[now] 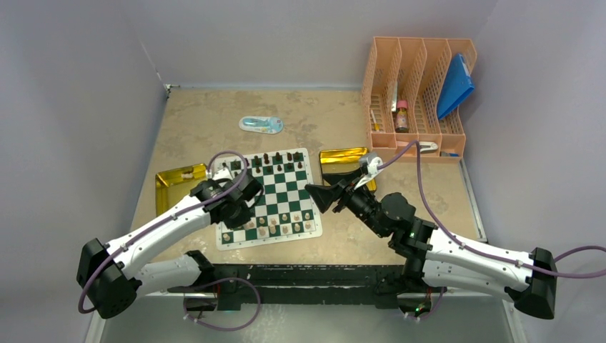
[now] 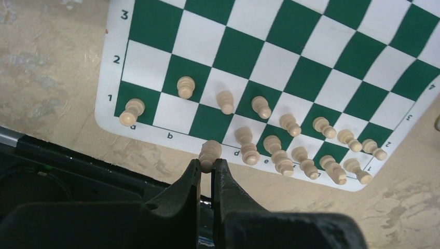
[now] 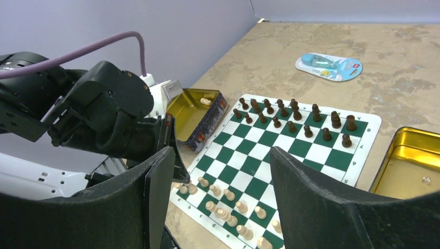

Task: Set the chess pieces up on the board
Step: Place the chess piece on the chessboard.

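Surface: tan mottled tabletop (image 1: 200,121), pale lavender walls on three sides.

Left gripper (image 2: 206,168): jaws nearly closed, only a narrow slit between them. They pinch one cream piece (image 2: 210,154) by its upper part, base pointing toward the board. The piece hangs over the near white border, approx. at the c file, between the "b" and "d" labels.

Right gripper (image 3: 220,171): jaws spread wide, nothing between them. It is off the board's right side, aimed across it toward the left arm.

Board (image 1: 275,193): green-and-white checkered mat w/ white border, flat at table centre, between the two grippers.

Cream pieces (image 2: 290,124): on the two near rows, upright. One stands on a1, one on b2, and the rest are bunched from c to h.

Dark pieces (image 3: 293,116): two rows along the far edge, upright.

Left gold tray (image 3: 194,111): just beside the board's left edge, w/ one small cream item inside; its type is not legible.

Right gold tray (image 1: 343,157): by the board's far right corner.

Peach file organiser (image 1: 414,93): far right, holding a blue folder (image 1: 455,86) and a small bottle (image 1: 401,116).

Light-blue blister pack (image 1: 261,124): beyond the board, well apart from it.
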Tool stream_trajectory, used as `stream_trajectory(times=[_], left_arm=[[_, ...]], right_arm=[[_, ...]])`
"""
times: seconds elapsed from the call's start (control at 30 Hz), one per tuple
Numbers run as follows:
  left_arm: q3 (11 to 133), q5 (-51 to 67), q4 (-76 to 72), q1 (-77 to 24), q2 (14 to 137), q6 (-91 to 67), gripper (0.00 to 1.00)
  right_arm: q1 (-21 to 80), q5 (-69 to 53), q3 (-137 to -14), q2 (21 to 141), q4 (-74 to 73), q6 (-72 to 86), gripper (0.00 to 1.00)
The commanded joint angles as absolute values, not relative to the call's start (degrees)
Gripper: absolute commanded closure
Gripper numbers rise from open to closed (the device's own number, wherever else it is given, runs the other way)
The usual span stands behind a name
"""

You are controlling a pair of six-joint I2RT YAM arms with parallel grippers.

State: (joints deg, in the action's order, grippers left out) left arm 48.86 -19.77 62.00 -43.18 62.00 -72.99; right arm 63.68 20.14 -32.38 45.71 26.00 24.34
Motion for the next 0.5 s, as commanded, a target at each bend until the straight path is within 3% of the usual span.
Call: stream_trajectory(times=[0.0, 0.47], left_arm=[[46.44, -20.75, 63.78, -43.67, 61.03, -80.1, 1.0], [42.27, -19.09, 56.51, -43.76, 61.89, -79.74, 1.0]], right_arm=[[63.45, 22.04, -32.43, 44.74, 28.3, 23.38, 0.3], [63.47, 22.16, -32.52, 44.49, 28.21, 23.26, 0.3]])
